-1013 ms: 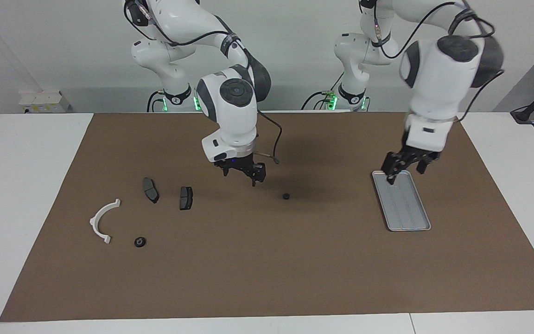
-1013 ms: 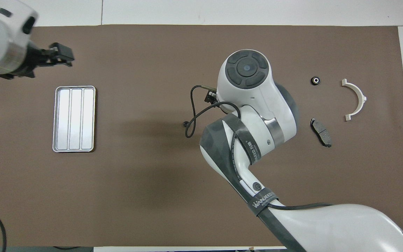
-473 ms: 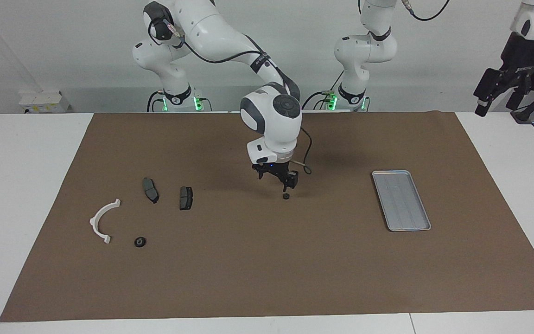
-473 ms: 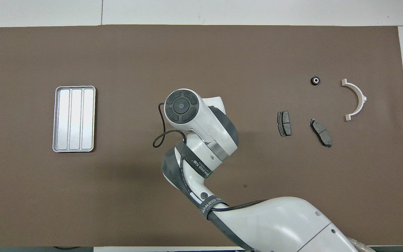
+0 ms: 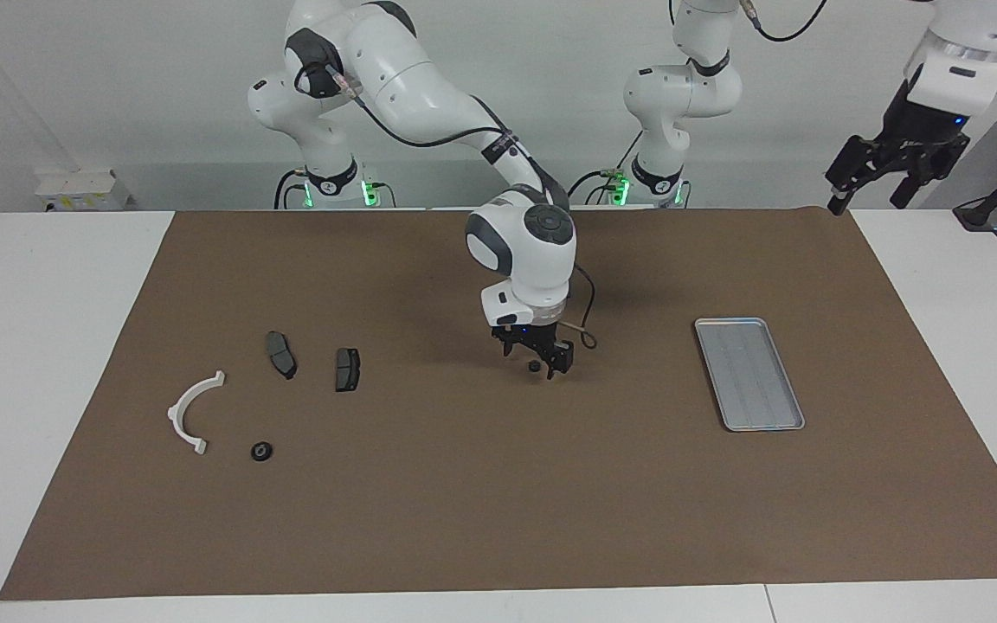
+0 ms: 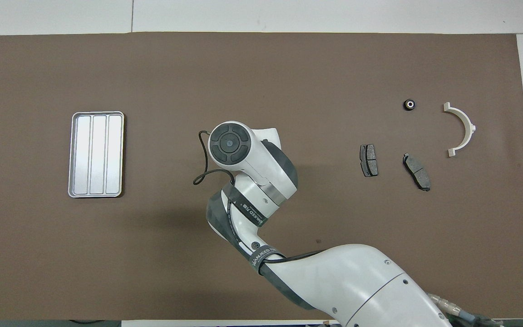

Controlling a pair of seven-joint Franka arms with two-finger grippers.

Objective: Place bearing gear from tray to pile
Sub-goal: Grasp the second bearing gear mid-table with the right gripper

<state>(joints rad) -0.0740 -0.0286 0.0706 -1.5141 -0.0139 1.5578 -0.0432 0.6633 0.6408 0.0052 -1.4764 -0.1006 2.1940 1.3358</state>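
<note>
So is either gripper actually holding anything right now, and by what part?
Nothing is held. The right gripper is open, down around the small black bearing gear on the mat, not closed on it. The left gripper is open, raised high above the table.

The tray (image 5: 749, 374) lies flat on the mat (image 5: 498, 519) toward the left arm's end of the counter (image 5: 40, 346), with nothing in it. Well apart from the tray, at mid-mat, a small bearing gear (image 5: 534, 366) sits on the mat, with the right hand (image 5: 537, 357) low over it, fingers spread to either side. Much farther from the tray, toward the right arm's end, lies the pile: two brake pads (image 5: 347, 369) side by side, a half-ring bracket (image 5: 194, 412) farther still from the tray, and a second bearing gear (image 5: 261, 451) just beside the bracket. The left hand (image 5: 872, 177) hangs high, open, near the mat's side edge by the tray.
</note>
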